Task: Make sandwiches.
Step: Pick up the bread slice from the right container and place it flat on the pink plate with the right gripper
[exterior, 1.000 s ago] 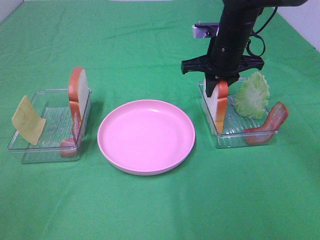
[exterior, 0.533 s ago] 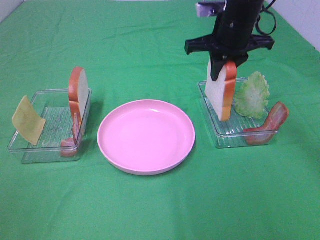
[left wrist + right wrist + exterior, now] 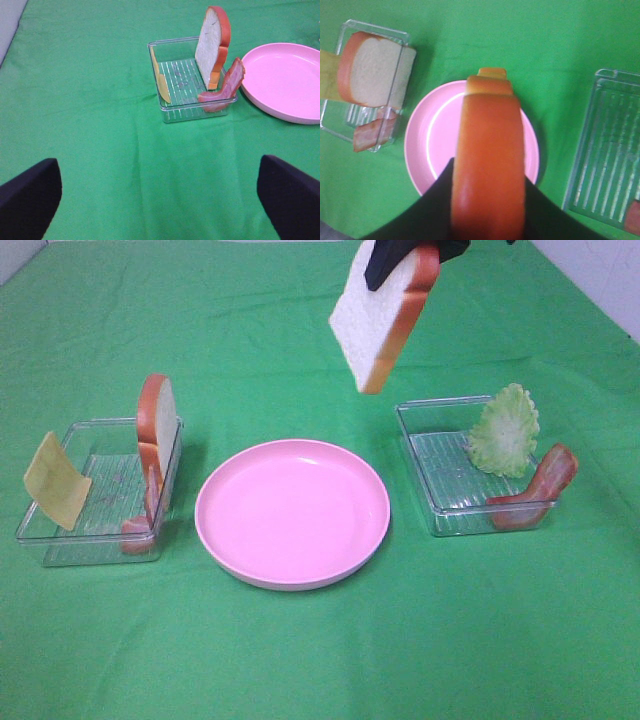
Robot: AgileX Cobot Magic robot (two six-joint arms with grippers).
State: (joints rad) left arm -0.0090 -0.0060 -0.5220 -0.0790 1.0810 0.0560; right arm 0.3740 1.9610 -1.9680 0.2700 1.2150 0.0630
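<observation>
One bread slice (image 3: 385,315) hangs tilted in the air, clamped by its crust in the right gripper (image 3: 415,252), above and behind the pink plate (image 3: 290,575), judged its destination as base layer; left wrist view: left gripper (image 3: 160,200) spread wide and empty, facing the left tray (image 3: 165,112); right wrist view: plate lies beneath the slice.

green worktop (image 3: 300,660), pink plate (image 3: 290,510) — white bread slice (image 3: 378,318) with orange-brown crust, pale green lettuce (image 3: 505,430), yellow cheese (image 3: 55,480).

Two bread slices (image 3: 382,320), bacon strips (image 3: 538,488), trays (image 3: 447,478).
</observation>
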